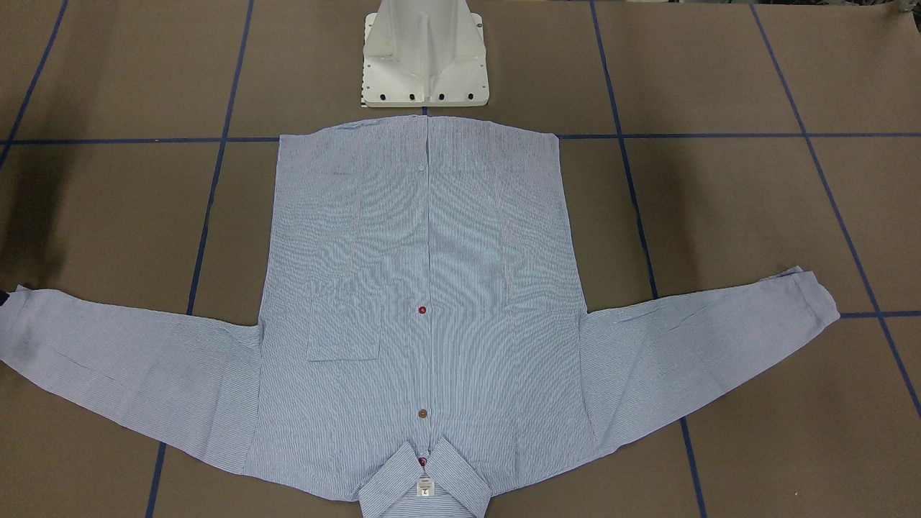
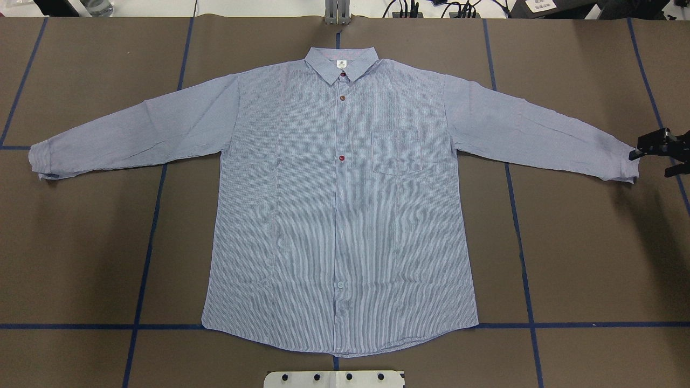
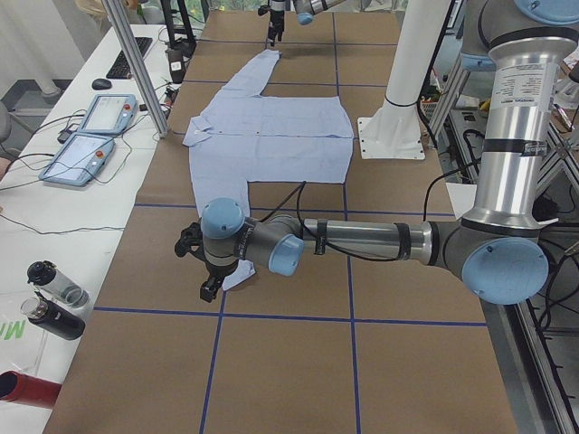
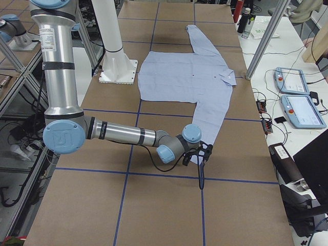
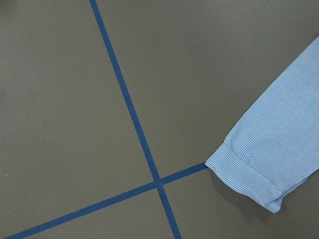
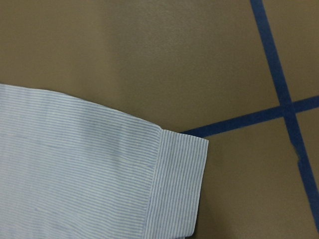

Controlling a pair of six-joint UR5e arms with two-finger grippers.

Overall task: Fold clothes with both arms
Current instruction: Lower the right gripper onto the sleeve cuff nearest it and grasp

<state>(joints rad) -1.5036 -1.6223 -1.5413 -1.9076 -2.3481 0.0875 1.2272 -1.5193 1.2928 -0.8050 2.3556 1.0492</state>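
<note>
You've got a brown desk (image 2: 593, 258) gridded with blue tape lines (image 2: 81, 326). The striped shirt (image 2: 339, 215) lies flat on it, front up and buttoned, with both sleeves spread wide. Its hem sits just beside the white base (image 1: 424, 72), collar on the far side.

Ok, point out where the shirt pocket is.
In the overhead view the pocket sits on the shirt, just right of the lower red button.

The shirt (image 2: 339, 215) is thin, matt woven cloth, lightly creased. The worktop (image 2: 593, 258) has a matt brown, paper-like cover crossed by smooth blue tape (image 2: 81, 326). The left arm (image 3: 362, 241) is satin silver metal with glossy blue caps.
</note>
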